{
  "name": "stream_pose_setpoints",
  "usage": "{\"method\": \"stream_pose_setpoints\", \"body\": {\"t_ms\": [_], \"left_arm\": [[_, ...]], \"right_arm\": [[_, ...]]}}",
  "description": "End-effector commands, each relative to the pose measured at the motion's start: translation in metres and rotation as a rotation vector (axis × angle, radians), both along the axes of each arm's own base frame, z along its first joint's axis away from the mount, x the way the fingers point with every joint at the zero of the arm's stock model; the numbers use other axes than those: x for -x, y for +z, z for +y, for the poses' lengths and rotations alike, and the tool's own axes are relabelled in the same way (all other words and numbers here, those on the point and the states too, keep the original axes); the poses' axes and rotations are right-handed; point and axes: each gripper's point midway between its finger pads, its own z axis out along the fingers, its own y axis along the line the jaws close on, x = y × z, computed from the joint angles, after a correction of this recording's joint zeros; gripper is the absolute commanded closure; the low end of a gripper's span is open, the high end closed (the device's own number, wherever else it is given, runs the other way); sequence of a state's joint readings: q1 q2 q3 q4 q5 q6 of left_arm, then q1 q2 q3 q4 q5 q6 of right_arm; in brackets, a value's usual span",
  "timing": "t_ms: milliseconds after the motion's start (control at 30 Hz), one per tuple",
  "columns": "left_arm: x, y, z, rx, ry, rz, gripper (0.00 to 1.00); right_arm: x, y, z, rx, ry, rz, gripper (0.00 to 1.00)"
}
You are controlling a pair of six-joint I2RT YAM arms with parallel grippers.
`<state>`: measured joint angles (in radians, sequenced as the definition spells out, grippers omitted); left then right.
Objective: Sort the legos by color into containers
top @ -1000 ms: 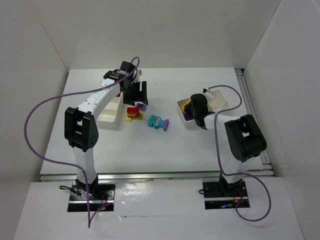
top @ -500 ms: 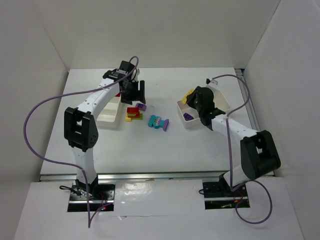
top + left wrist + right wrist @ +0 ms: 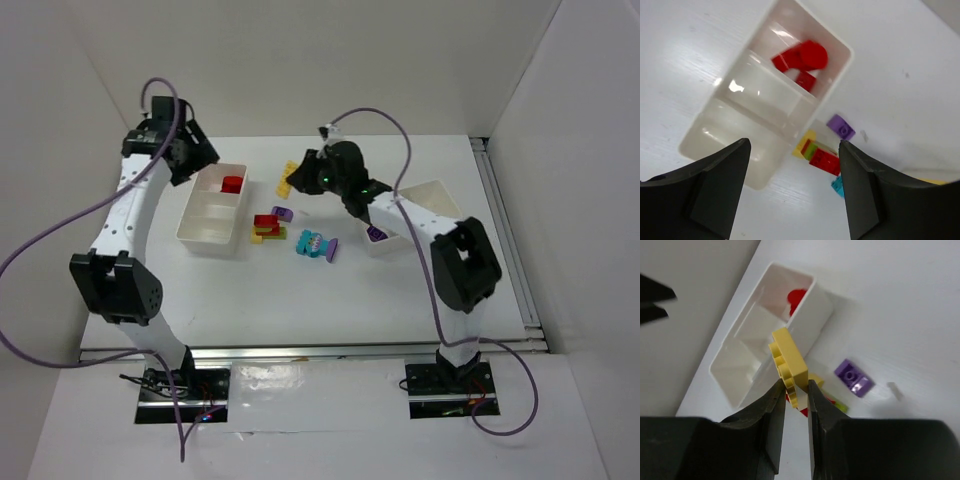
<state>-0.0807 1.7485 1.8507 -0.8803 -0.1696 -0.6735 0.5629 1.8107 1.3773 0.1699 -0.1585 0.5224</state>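
Yellow brick (image 3: 788,360) stands on edge, pinched between the clenched fingers of the right gripper (image 3: 795,386), which holds it in the air near the far end of the left tray (image 3: 200,232). That arm reaches across from the right, over the middle of the table (image 3: 400,290). The left gripper (image 3: 793,144) hangs raised at the far left side of the same tray, its fingers spread apart with nothing between them. Red bricks (image 3: 802,57) lie in the left tray's far compartment. On the table between the trays a purple brick (image 3: 283,213) lies just beyond a cluster (image 3: 267,226) of red, yellow and lime pieces that touch one another. Cyan bricks (image 3: 317,245) sit a little nearer and to the right of it. The right tray (image 3: 440,190) holds a second purple brick (image 3: 377,234) in the compartment at its near left end
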Motion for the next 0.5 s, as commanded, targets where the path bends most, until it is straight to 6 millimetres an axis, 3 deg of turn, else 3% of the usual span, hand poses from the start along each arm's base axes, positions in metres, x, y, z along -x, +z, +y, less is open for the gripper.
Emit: {"method": "stream_pose_setpoints", "body": {"t_ms": [0, 167, 467], "left_arm": [[0.018, 0.011, 0.055, 0.011, 0.250, -0.029, 0.18], [0.028, 0.014, 0.089, 0.029, 0.325, -0.033, 0.18], [0.036, 0.008, 0.095, 0.071, 0.341, -0.017, 0.18]], "right_arm": [[0.023, 0.006, 0.067, -0.001, 0.268, -0.043, 1.00], [0.030, 0.001, 0.132, 0.027, 0.458, -0.057, 1.00], [0.036, -0.020, 0.187, 0.063, 0.547, -0.098, 1.00]]}}
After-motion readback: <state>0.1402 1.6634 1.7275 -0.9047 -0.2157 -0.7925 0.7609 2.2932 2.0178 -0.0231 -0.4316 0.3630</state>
